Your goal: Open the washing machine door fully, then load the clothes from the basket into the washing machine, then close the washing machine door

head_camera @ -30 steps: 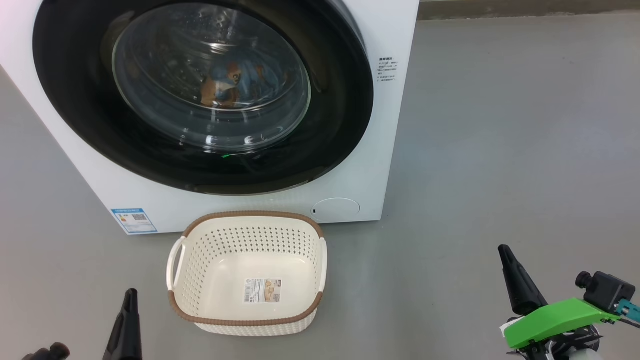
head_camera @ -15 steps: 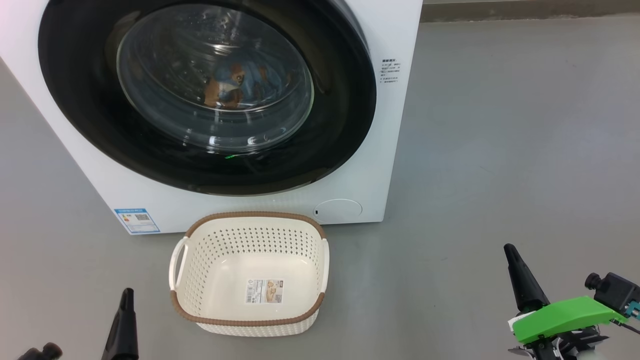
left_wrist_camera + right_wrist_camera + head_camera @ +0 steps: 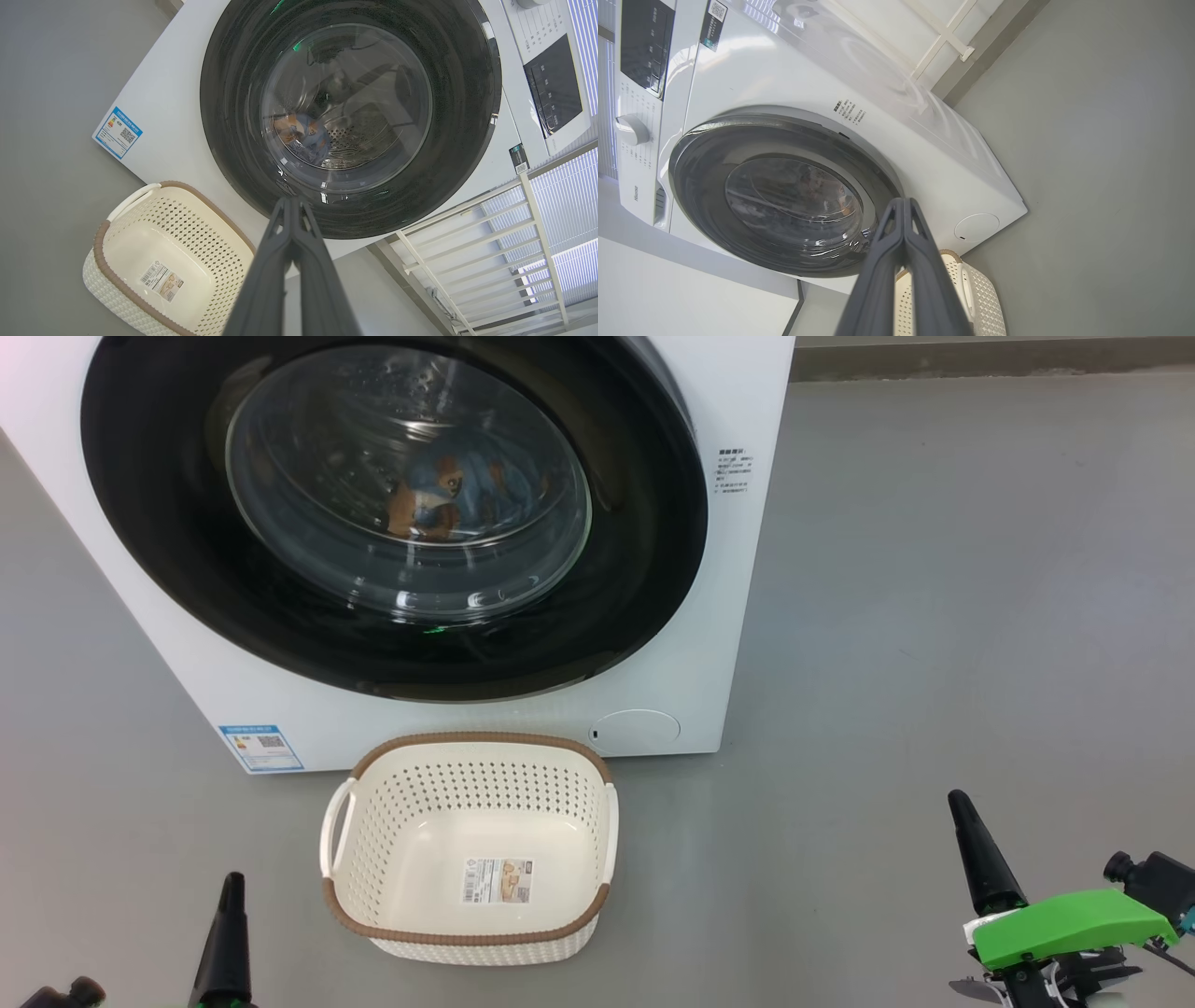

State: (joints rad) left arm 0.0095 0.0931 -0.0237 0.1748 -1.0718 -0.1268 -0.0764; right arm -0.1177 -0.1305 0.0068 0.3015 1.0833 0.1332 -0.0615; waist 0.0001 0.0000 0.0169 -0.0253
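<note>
On the grey floor (image 3: 934, 616), just in front of the white washing machine (image 3: 738, 569), sits the cream basket (image 3: 481, 738) (its label (image 3: 501, 880) showing on the bare base). The washing machine door (image 3: 644, 560) is shut, and behind its glass lie the light blue, bear-print clothes (image 3: 439, 499). The left fingers (image 3: 227, 933) and right fingers (image 3: 976, 859) are both clenched tip to tip, empty, low at either side and well apart from the basket and the machine.

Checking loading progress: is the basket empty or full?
Empty: the basket shows its bare, labelled base; clothes sit inside the washing machine.
</note>
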